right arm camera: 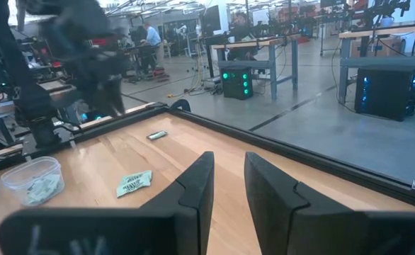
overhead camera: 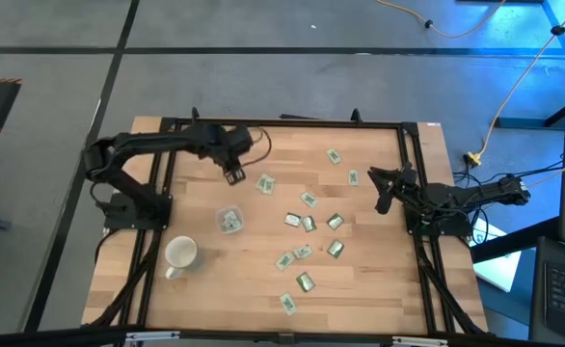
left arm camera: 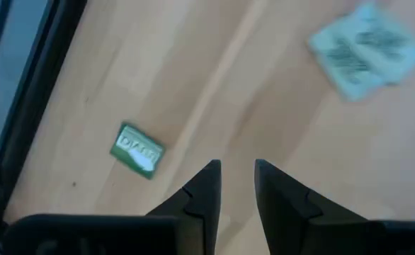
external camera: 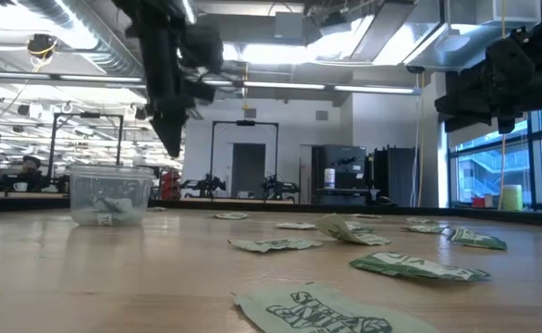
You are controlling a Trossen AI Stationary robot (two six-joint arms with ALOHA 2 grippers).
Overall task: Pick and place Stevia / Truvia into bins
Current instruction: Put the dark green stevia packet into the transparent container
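A few sachets already lie in the clear cup [overhead camera: 228,220] on the bench [overhead camera: 215,289], left of centre; most of the job remains. About a dozen Stevia sachets [overhead camera: 308,224] lie scattered across the middle and right of the bench. My left gripper [overhead camera: 233,175] hovers beyond the cup, fingers [left arm camera: 202,190] slightly parted and empty. My right gripper [overhead camera: 383,203] waits at the right edge, fingers likewise apart, holding nothing.
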